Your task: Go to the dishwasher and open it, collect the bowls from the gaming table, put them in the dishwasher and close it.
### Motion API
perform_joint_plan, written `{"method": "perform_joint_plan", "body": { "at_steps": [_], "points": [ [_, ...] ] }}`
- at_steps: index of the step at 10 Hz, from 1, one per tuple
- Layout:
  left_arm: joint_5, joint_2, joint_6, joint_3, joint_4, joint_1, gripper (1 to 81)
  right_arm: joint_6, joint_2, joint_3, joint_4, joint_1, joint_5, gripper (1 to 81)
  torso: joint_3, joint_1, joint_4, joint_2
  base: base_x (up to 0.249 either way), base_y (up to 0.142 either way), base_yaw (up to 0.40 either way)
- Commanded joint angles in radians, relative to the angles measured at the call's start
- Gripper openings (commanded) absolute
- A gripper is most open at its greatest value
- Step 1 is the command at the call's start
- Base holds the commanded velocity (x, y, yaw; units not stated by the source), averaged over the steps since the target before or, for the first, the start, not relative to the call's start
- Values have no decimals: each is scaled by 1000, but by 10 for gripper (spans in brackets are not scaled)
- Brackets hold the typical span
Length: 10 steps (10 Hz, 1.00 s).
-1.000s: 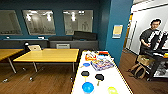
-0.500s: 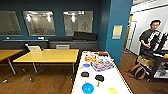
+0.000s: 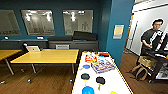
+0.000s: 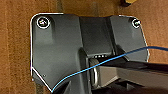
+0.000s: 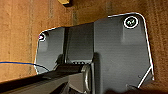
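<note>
1. Step in hand, as a judgement: the robot is on approach to the gaming table (image 3: 117,77) to collect the bowls. No bowl has been picked up yet, going by how they lie on the table.
2. Gaming table: white top with a yellowish rim, running from the lower centre of the head view up toward the middle of the frame, just right of a yellow wood-topped table (image 3: 50,55).
3. Bowls: a blue bowl (image 3: 88,90) sits at the bottom edge of the frame; two black bowls (image 3: 85,76) lie just above it, side by side; a smaller blue dish (image 3: 86,66) lies further up. A lime-yellow item (image 3: 113,92) is cut off at the bottom edge.
4. Other table contents: a colourful flat box (image 3: 102,66) and a red-orange package (image 3: 90,59) occupy the far half of the top.
5. Dishwasher: no position can be given from these views.
6. Pincer state: cannot tell for either arm. Both wrist views look down on wooden floor (image 4: 15,50).
7. A person (image 3: 153,37) stands at the right of the frame beside a control rig.
8. Next move, as a judgement: close in on the table's near end, halt square to it, and bring one arm over the nearest bowl.
</note>
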<state>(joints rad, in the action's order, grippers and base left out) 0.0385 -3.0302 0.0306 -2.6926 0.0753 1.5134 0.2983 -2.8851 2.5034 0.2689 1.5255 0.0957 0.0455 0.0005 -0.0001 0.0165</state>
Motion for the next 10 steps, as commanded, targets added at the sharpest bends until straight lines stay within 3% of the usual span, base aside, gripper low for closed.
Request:
{"method": "perform_joint_plan", "body": {
  "at_steps": [1,4,5,8,10],
  "points": [
    [-54,0,3,5,-2,-41,811,1,8,-5,3,-43,-30,811,0,0,0,0,0,0,0],
    [-37,10,3,22,0,-29,811,1,47,-60,-2,-38,-16,811,0,0,0,0,0,0,0],
    [23,34,3,59,3,-15,811,1,93,-134,-4,-37,-14,811,0,0,0,0,0,0,0],
    [47,146,3,241,9,-2,811,10,247,-393,0,-37,-14,811,0,0,0,0,0,0,0],
    [61,221,3,361,6,1,811,12,324,-495,1,-44,-13,811,0,0,0,0,0,0,0]
  ]
}}
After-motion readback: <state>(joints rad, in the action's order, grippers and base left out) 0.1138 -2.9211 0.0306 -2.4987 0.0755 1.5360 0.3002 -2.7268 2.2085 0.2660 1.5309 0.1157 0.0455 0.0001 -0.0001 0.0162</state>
